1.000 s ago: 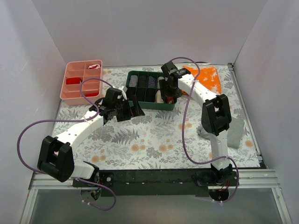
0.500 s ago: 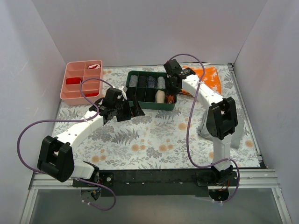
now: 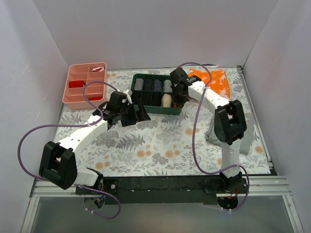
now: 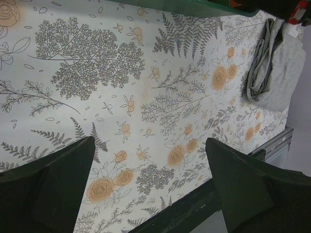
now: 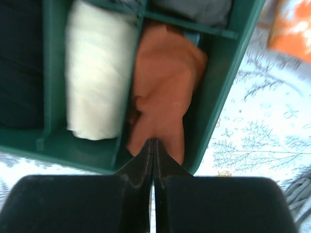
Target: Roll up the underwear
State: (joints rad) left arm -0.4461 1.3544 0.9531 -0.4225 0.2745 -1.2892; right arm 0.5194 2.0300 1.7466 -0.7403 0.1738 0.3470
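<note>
At the right end of the green divided tray point(image 3: 158, 110), my right arm reaches forward and leftward from its base, elbow raised high, forearm slanting down over the tray's far right corner so the wrist tips toward the end compartment. My right gripper point(image 5: 153, 141) is clenched, both fingers pressed flat together with no gap between them, and their tips meet at the near edge of the underwear point(image 5: 165, 82). I cannot tell whether any fabric is caught between them. The underwear lies bunched in the tray's front right compartment, rust-orange face up, filling the space from the divider to the outer wall. In the next compartment to its left sits a cream roll point(image 5: 97, 73), and the back row holds more rolled items point(image 3: 153, 85). My left arm stretches low across the floral desk point(image 4: 146, 73), its forearm angling up to the tray's front left corner. My left gripper point(image 4: 149, 143) hangs there released, jaws spread wide above bare desk and holding nothing. A grey cloth point(image 4: 277, 68) lies crumpled on the desk by my right arm's base. A bright orange speckled cloth point(image 3: 214, 80) lies at the back right, beyond the tray, and a pink divided tray point(image 3: 80, 73) sits at the back left.
</note>
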